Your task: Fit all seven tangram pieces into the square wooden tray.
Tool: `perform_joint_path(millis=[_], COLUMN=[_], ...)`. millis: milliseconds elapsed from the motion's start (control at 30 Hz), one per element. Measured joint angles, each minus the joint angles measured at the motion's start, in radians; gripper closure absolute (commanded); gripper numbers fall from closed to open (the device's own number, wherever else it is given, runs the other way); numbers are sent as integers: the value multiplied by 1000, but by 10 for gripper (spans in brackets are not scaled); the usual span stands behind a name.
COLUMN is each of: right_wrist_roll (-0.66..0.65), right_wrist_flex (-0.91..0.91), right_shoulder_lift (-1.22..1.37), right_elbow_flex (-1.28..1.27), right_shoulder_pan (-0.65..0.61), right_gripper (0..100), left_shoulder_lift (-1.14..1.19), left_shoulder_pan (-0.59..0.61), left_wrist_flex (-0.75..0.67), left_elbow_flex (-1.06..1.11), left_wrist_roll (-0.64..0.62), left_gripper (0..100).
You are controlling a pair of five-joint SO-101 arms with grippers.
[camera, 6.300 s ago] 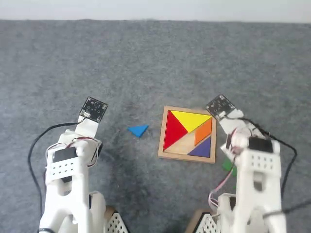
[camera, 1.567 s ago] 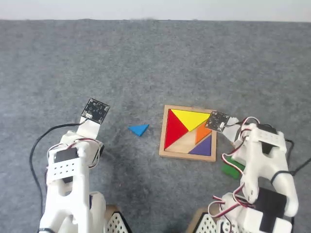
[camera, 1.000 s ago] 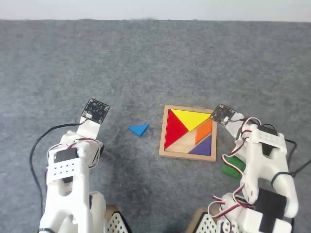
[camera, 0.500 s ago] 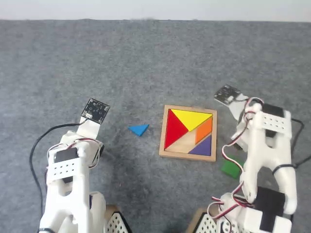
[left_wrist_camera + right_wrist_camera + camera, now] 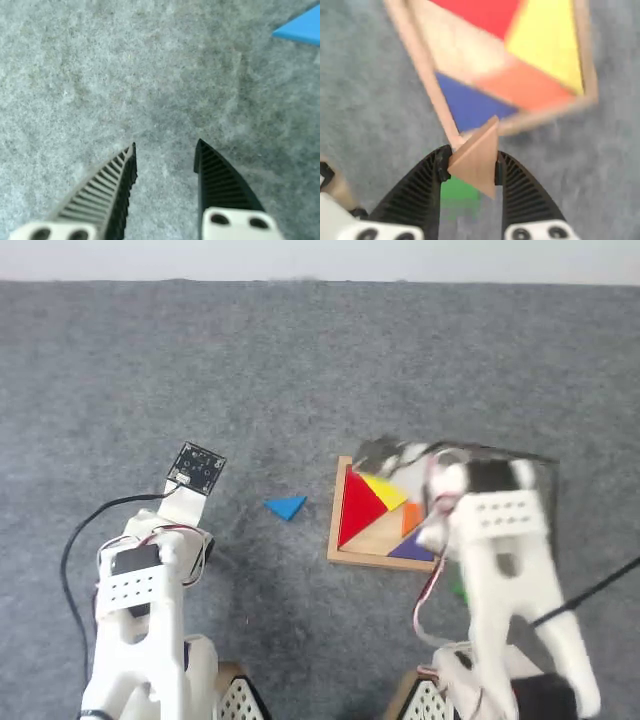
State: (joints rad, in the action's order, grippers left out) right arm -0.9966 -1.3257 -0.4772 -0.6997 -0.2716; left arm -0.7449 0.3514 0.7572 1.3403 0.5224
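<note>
**Status: four of seven pieces seated**

The tray (image 5: 333, 532), right of the desk's centre, holds four coloured pieces (image 5: 360, 508). The right end effector (image 5: 470, 153) grasps a tan triangle (image 5: 475, 164) at the tray's corner. The blue triangle (image 5: 286, 507) and the green piece (image 5: 460, 197) lie loose on the desk. The left end effector (image 5: 165, 150) is released and empty.

Tabletop (image 5: 300, 360): I see it covered in a grey, felt-like fabric with a fuzzy, mottled nap, lying flat across the near, left and right sides of my high view. Close up in my left wrist view, the fibres (image 5: 100, 75) read as light and dark grey flecks. Far edge: a pale, plain band (image 5: 320, 260) runs the full width behind the tabletop. Wall or board, I cannot tell.
</note>
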Motion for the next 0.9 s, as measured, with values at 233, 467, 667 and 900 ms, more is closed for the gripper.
perform_joint_path(millis=[233,467,667,900], right_wrist_roll=[38,617,1316,1743], right_wrist_flex=[275,298,275,301], right_shoulder_lift=[-8,52,215,359], right_elbow_flex=[-129,-80,44,132], right_shoulder_pan=[-204,-296,-296,-295], right_gripper=[990,989,989,991], left_shoulder_lift=[0,0,0,0], left_shoulder_pan=[0,0,0,0], left_wrist_flex=[0,0,0,0], left_elbow_flex=[0,0,0,0], left_wrist_roll=[0,0,0,29], left_gripper=[823,823,823,823])
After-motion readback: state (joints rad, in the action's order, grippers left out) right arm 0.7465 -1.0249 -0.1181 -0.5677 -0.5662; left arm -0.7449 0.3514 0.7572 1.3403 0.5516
